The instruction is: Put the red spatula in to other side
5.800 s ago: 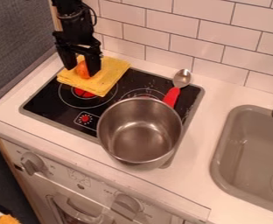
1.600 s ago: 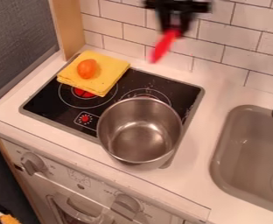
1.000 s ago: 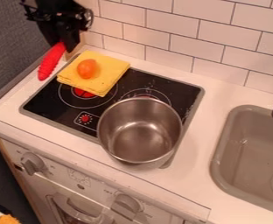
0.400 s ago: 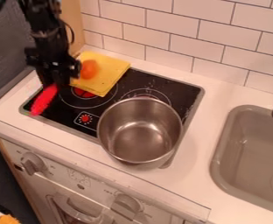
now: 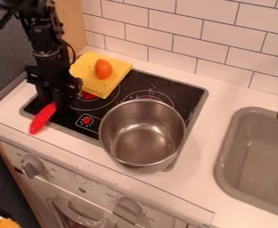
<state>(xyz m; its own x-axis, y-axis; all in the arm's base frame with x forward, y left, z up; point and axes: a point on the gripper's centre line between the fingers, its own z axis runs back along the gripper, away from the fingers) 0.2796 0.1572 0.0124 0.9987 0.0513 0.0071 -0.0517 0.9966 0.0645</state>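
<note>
Over the left part of the stove hangs my black gripper [image 5: 54, 103], low and close to the stovetop. The red spatula [image 5: 42, 119] has its red handle slanting down and left from the gripper, past the stove's front left edge above the white counter. My gripper is shut on the spatula; its metal end is hidden behind the gripper and arm.
A steel pot [image 5: 142, 132] stands on the front right of the stove [image 5: 165, 86]. On the back left lies a folded yellow cloth [image 5: 110, 79] with an orange object [image 5: 103, 69] on it. The grey sink [image 5: 225, 153] is at the right, below a tiled wall.
The gripper first went from the cloth to the back wall, where it held the spatula, then left and down toward the stove's front left. The orange object has shifted right on the cloth.
</note>
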